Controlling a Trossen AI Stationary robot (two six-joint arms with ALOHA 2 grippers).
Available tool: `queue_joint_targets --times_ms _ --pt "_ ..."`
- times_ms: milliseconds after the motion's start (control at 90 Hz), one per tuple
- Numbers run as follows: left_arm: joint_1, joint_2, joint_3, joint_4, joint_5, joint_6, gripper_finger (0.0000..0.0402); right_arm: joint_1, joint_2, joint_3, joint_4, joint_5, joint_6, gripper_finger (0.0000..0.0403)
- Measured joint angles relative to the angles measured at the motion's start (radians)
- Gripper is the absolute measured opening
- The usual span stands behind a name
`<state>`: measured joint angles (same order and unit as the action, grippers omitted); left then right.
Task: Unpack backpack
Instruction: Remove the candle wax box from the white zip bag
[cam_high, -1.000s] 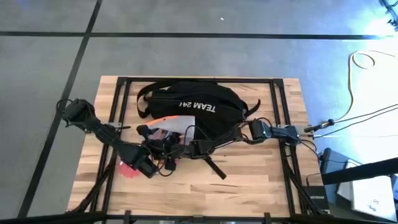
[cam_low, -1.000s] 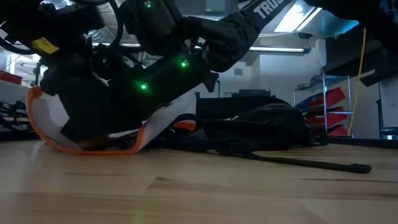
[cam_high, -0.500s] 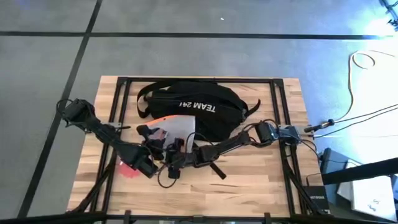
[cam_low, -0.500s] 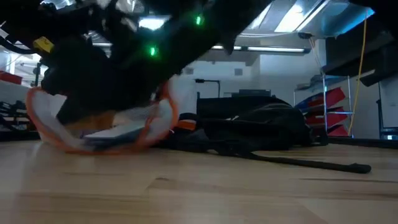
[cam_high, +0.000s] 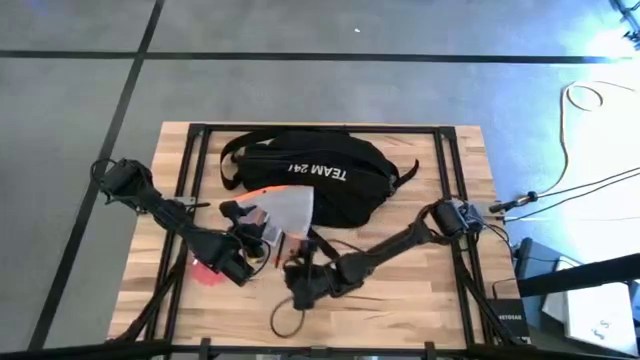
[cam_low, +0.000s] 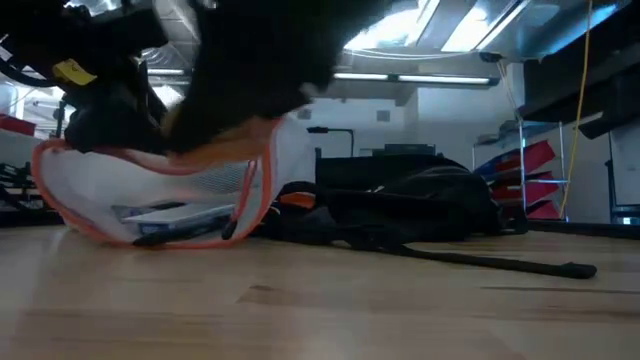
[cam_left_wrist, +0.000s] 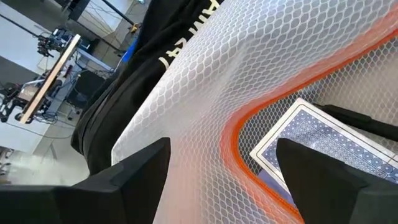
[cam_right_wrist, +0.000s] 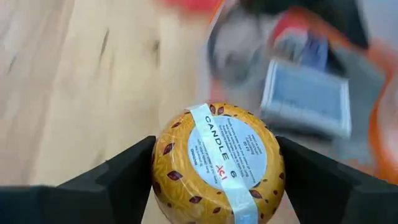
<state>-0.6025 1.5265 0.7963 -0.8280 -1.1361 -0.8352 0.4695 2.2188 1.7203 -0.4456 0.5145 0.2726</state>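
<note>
A large black soft fabric backpack (cam_high: 310, 180) with white lettering is seen lying flat toward the far side of a light wooden table (cam_high: 420, 300), its straps spread out beside it. Against its near edge lies a translucent mesh pouch with orange trim (cam_high: 285, 208), partly overlapping the backpack. In the low view the pouch (cam_low: 150, 200) is seen with its mouth held open, flat items lying inside it. Through the mesh in the left wrist view, a flat blue patterned card-like pack (cam_left_wrist: 311, 149) is visible inside the pouch (cam_left_wrist: 249, 74).

The left gripper (cam_high: 243, 258) is placed at the near left corner of the pouch; its fingers (cam_left_wrist: 130, 174) are spread apart, with the orange-trimmed mesh lying between them, though whether the mesh is touched cannot be told.

The right gripper (cam_high: 303, 288) is positioned over bare table, just in front of the pouch and apart from the backpack. Its fingers (cam_right_wrist: 112, 180) are pressed against both sides of a round yellow candle with a dark leaf pattern and a white label reading "CANDLE" (cam_right_wrist: 217, 158), which is pinched between them above the wood
</note>
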Motion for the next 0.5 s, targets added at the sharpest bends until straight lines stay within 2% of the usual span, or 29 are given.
queue_joint_targets --times_ms 111,189,500 --pt "0.0 0.0 0.0 0.0 0.001 0.0 0.0281 0.052 -0.031 0.001 -0.111 0.022 0.078 0.0288" --pt "0.0 0.0 0.0 0.001 0.003 -0.001 0.0281 0.085 -0.044 0.001 -0.246 0.075 0.164 0.0288" --pt "-0.001 0.0 0.0 0.002 0.01 -0.003 0.0281 0.205 -0.088 0.0 -0.887 0.283 0.753 0.0289"
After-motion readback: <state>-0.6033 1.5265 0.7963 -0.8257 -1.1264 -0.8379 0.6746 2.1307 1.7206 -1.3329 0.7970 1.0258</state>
